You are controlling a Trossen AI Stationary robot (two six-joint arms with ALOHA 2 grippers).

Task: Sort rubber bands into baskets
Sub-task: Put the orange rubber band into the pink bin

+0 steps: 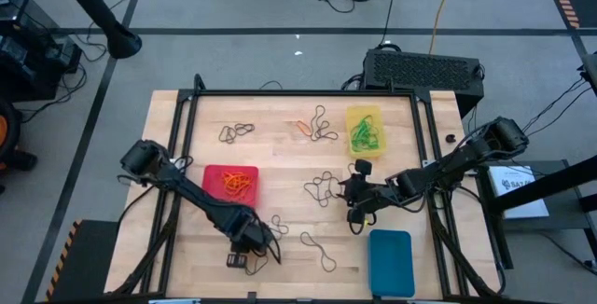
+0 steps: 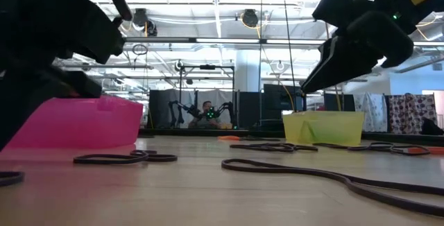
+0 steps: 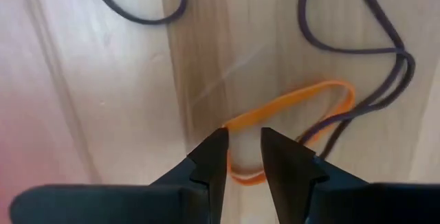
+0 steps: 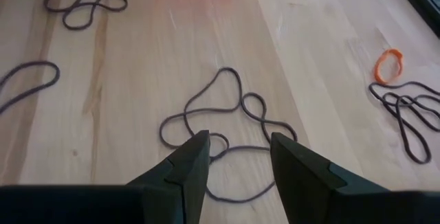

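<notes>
The red basket (image 1: 229, 183) holds orange rubber bands, the yellow basket (image 1: 364, 129) holds green ones, and the blue basket (image 1: 390, 262) stands at the near right. My left gripper (image 1: 254, 241) points down near the front edge. It is open, its fingertips (image 3: 240, 152) standing over one end of an orange band (image 3: 302, 100) that lies flat on the wood among dark bands (image 3: 385, 52). My right gripper (image 1: 354, 195) hangs open above a tangle of dark bands (image 4: 220, 117) at mid-table.
More dark bands lie loose at the far left (image 1: 235, 132), far middle (image 1: 322, 127) and near the front (image 1: 317, 248). A small orange band (image 4: 388, 64) lies by another dark tangle. A black frame rims the table (image 1: 187, 127).
</notes>
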